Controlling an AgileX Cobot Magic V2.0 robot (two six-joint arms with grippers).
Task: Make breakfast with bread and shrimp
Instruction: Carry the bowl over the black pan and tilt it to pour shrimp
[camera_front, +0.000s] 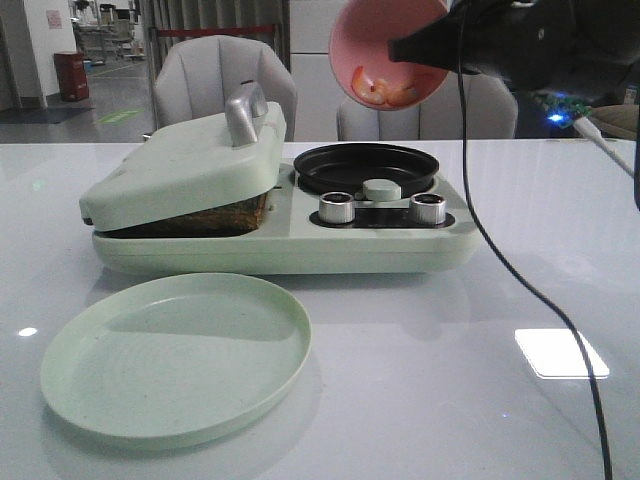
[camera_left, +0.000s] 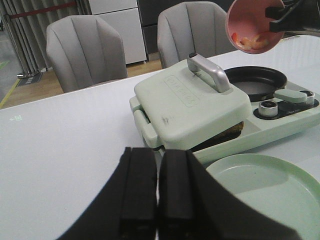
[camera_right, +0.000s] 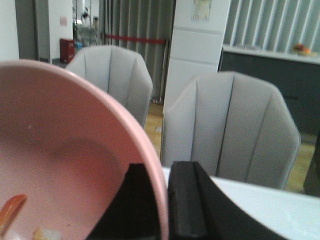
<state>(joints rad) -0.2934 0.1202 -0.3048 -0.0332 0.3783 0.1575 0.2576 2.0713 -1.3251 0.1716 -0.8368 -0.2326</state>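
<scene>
Shrimp (camera_front: 385, 92) in tilted pink bowl (camera_front: 375, 35) (rim-pinched) — right end effector (camera_right: 162, 210)

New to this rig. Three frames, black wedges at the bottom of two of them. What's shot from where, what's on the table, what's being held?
It is a robot with two arms, each ending in a two-finger gripper. The wide picture comes from a camera that looks forward over the table. The other two come from cameras on the wrists; the black wedges are the gripper fingers.

On the table stand a pale green breakfast maker and an empty green plate. Bread shows dark under the maker's lid, and a small black pan sits on its other side.

The right gripper pinches the rim of a pink bowl, tilted above the pan, with shrimp inside. The left gripper is shut and holds nothing.
</scene>
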